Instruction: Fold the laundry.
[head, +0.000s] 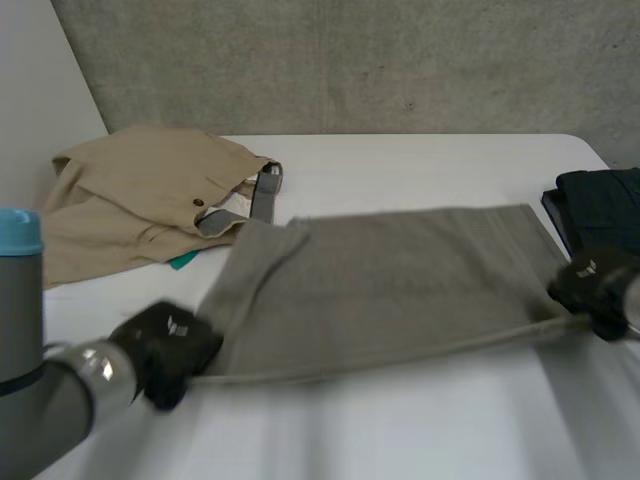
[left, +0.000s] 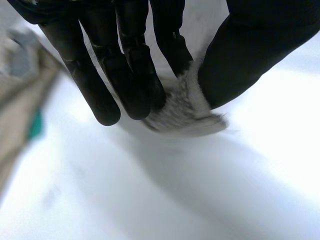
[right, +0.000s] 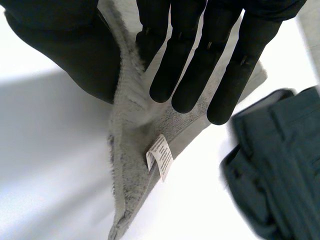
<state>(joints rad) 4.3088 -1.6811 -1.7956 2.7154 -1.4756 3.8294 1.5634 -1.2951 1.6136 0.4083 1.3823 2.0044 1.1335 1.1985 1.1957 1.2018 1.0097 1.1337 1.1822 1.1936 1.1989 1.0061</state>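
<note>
A grey towel (head: 390, 285) is stretched flat across the middle of the white table (head: 420, 160). My left hand (head: 165, 350) is at its near left corner; in the left wrist view the fingers (left: 127, 75) and thumb pinch the grey towel corner (left: 185, 112). My right hand (head: 595, 285) is at the near right corner. There its fingers (right: 200, 60) and thumb pinch the towel edge (right: 132, 130), and a small white label (right: 160, 156) hangs from the cloth below the fingertips.
Beige trousers (head: 140, 195) with a grey waistband lie crumpled at the back left, with a bit of teal cloth (head: 182, 261) under them. A dark folded garment (head: 600, 205) sits at the table's right edge, close beside my right hand (right: 270, 175).
</note>
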